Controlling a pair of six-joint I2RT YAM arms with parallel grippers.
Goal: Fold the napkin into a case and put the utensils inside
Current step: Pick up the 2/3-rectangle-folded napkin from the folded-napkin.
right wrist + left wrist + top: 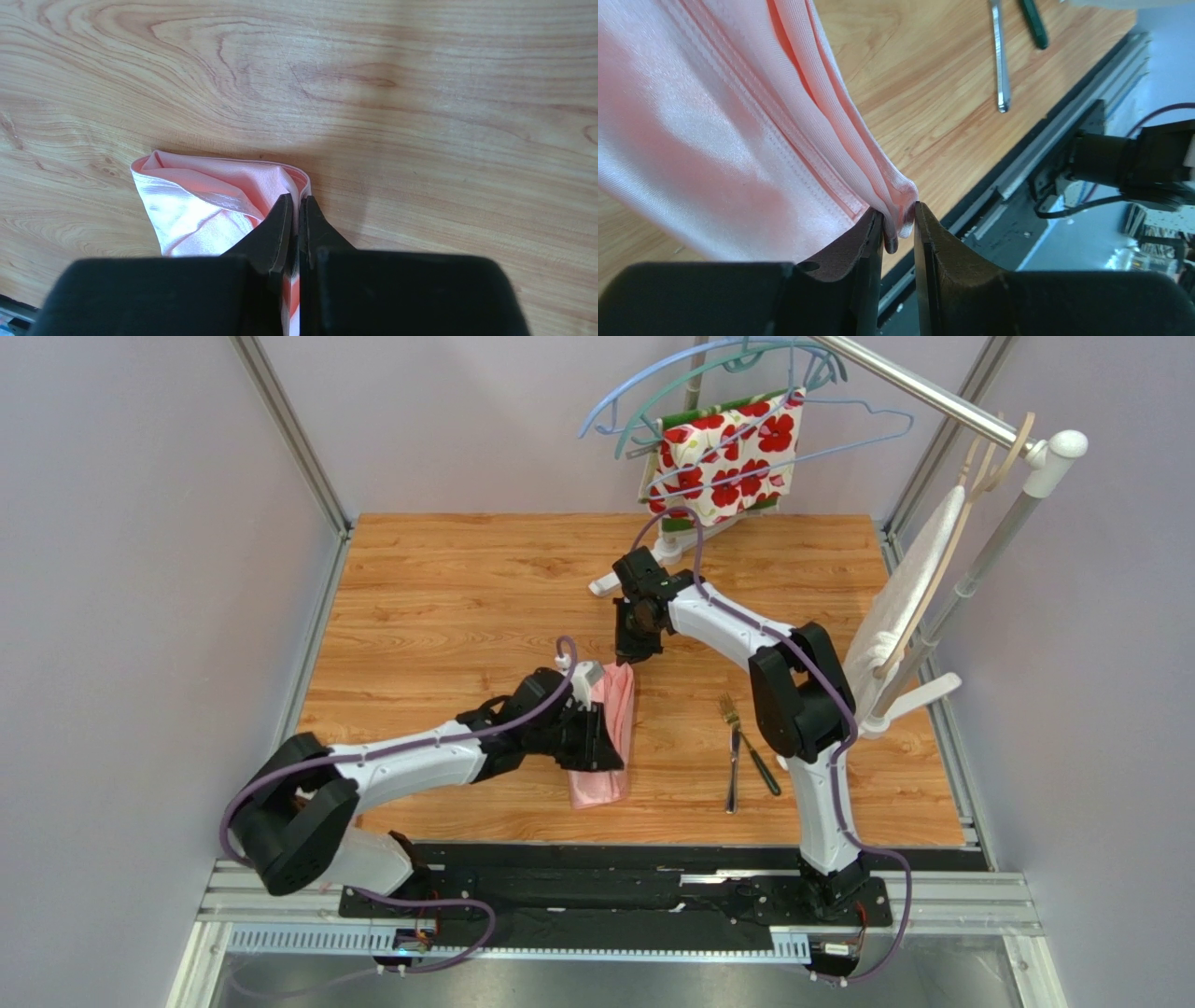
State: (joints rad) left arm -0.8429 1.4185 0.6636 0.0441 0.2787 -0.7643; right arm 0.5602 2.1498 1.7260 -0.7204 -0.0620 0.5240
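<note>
The light-pink napkin (pixel 617 707) lies folded into a narrow oblong strip on the wooden table, in front of the arms. My left gripper (pixel 603 753) is slightly open around a bunched corner of it; in the left wrist view the cloth (pixel 703 140) lies between the parted jaws (pixel 899 218). My right gripper (pixel 630 658) is shut on the strip's far end, where the cloth (pixel 200 203) folds under the fingertips (pixel 295 204). The gold-tined fork (pixel 731 751) and the silver thin piece (pixel 759 762) lie side by side on the table to the right of the napkin, also seen in the left wrist view (pixel 998 56).
A rack at the back holds hangers and the red-and-white floral cloth (pixel 730 459). A white cloth (pixel 905 602) hangs on a stand at the right. The black rail (pixel 631 875) runs along the table's near edge. Grey walls close both sides.
</note>
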